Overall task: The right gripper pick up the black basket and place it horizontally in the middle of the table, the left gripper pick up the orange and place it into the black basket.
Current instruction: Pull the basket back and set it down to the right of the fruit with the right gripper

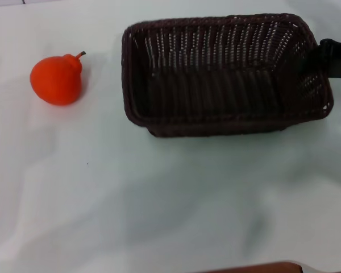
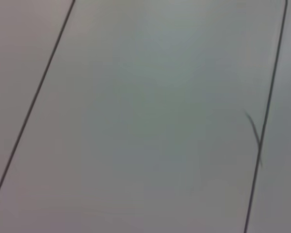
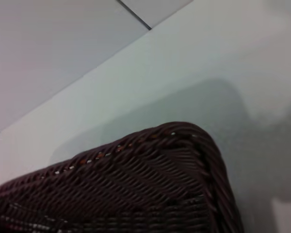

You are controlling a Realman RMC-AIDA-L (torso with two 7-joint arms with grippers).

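Note:
The black basket (image 1: 224,74) is a large dark woven wicker basket lying lengthwise across the far middle-right of the table (image 1: 159,199), with its open side up. Its shadow falls apart from it, so it seems to hang a little above the tabletop. My right gripper (image 1: 334,56) shows only as a black part at the basket's right end rim, holding it. The right wrist view shows a basket corner (image 3: 150,184) close up above the table. The orange (image 1: 57,78), bright orange-red with a short dark stem, rests on the table at the far left. My left gripper is out of view.
A brown edge (image 1: 261,267) runs along the table's near side. The left wrist view shows only a pale flat surface (image 2: 145,116) crossed by thin dark lines. The right wrist view shows the table's far edge and a floor seam (image 3: 133,14).

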